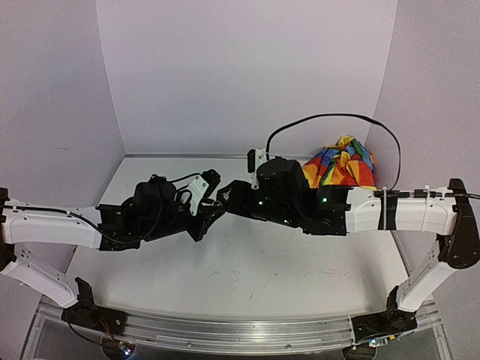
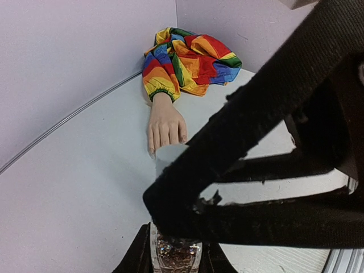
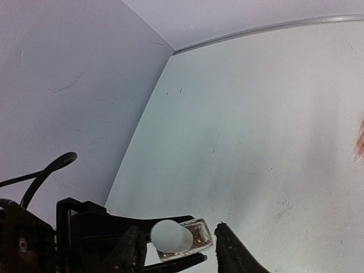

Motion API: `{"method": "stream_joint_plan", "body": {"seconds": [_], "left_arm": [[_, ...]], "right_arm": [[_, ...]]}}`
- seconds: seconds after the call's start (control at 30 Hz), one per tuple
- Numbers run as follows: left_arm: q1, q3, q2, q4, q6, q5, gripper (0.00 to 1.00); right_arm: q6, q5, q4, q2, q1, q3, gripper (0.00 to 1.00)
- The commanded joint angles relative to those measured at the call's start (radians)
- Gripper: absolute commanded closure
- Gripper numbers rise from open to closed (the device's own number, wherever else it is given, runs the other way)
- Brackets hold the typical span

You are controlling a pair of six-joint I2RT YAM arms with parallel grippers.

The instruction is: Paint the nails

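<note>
Both arms reach in over the middle of the table (image 1: 247, 285), claws meeting tip to tip near its centre.

Left claw (image 1: 202, 216): pressed tight on the glass body of a small polish bottle (image 2: 175, 253) with glittery, brownish contents. The white cap (image 3: 168, 235) is on and points away from the left wrist, toward the right arm.

Right claw (image 3: 177, 253): fingers spread, one on each side of the bottle, with the cap lying between them. A narrow gap shows beside the cap in the right wrist view; I cannot tell whether either finger touches the glass. From the left wrist view this claw is a big dark mass across the right half of the picture, just above the cap.

Mannequin hand (image 2: 166, 122): peach-coloured, lying flat on the table at the far right, palm down. Its wrist runs into a rainbow patchwork sleeve (image 2: 187, 57) bunched against the far right corner.

The nails (image 2: 152, 152): pale fingertips pointing near and left, toward the bottle. They sit just beyond the cap in the left wrist view and are not touched by either claw. Too small to tell any colour on them.

From above, the right arm covers the hand; only the sleeve shows behind it. A black cable (image 1: 337, 116) loops above that arm.
</note>
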Motion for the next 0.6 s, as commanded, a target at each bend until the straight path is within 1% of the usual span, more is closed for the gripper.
{"method": "stream_joint_plan", "body": {"seconds": [0.0, 0.1, 0.17, 0.2, 0.3, 0.4, 0.43, 0.47, 0.5, 0.53, 0.57], "left_arm": [[-0.006, 0.043, -0.020, 0.030, -0.015, -0.035, 1.00], [-0.006, 0.044, -0.019, 0.026, -0.015, -0.037, 1.00], [-0.007, 0.043, -0.024, 0.022, -0.037, -0.035, 1.00], [-0.006, 0.042, -0.029, 0.021, -0.045, -0.032, 1.00], [-0.006, 0.038, -0.043, 0.017, -0.054, 0.003, 1.00], [-0.006, 0.029, -0.069, 0.014, -0.065, 0.080, 1.00], [-0.004, 0.024, -0.080, 0.014, -0.067, 0.126, 1.00], [-0.002, 0.021, -0.098, 0.013, -0.065, 0.202, 1.00], [0.003, 0.018, -0.112, 0.013, -0.060, 0.312, 1.00], [0.011, 0.014, -0.129, 0.015, -0.049, 0.451, 1.00], [0.022, 0.013, -0.144, 0.017, -0.039, 0.623, 1.00]], "right_arm": [[0.021, 0.060, 0.045, 0.045, 0.016, 0.079, 0.67], [0.021, 0.073, 0.052, 0.058, 0.021, 0.088, 0.78], [0.014, 0.070, 0.057, 0.065, 0.021, 0.093, 0.81], [0.009, 0.071, 0.058, 0.066, 0.021, 0.095, 0.84], [-0.012, 0.069, 0.067, 0.060, 0.022, 0.089, 0.99], [-0.081, 0.049, 0.109, 0.025, 0.021, 0.047, 1.00], [-0.157, 0.028, 0.144, 0.002, 0.021, 0.022, 1.00], [-0.227, -0.023, 0.187, -0.023, 0.019, -0.009, 1.00], [-0.321, -0.089, 0.245, -0.054, 0.016, -0.052, 1.00], [-0.423, -0.218, 0.317, -0.087, 0.007, -0.097, 1.00], [-0.519, -0.419, 0.382, -0.119, -0.009, -0.144, 1.00]]}}
